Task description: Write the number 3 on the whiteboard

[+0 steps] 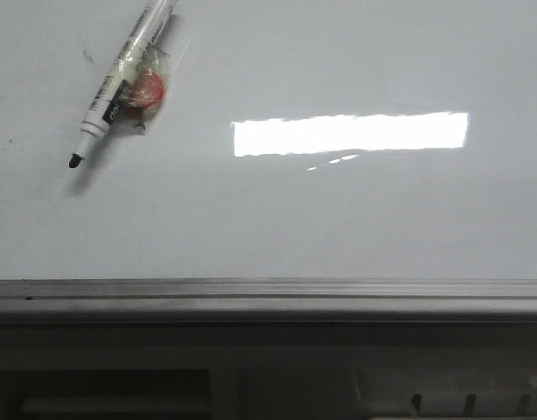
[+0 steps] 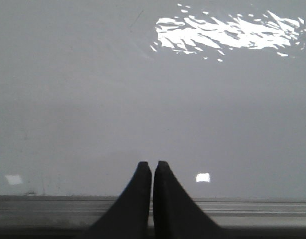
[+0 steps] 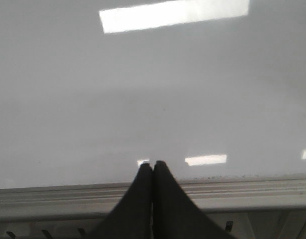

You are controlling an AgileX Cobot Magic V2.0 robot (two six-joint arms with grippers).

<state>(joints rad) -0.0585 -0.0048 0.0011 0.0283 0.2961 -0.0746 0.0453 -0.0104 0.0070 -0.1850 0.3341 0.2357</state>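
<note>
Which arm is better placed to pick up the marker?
Probably the left: the marker sits on the whiteboard's left side in the front view. Both the left gripper and right gripper are shut and empty.

My front camera looks forward and down over the whiteboard (image 1: 338, 219), its grey rail (image 1: 268, 293) crossing the lower frame. My left wrist camera sits close behind the left claw (image 2: 152, 165), facing the same board across the rail. My right wrist camera does likewise behind the right claw (image 3: 152, 164). All three share the board and rail.
</note>
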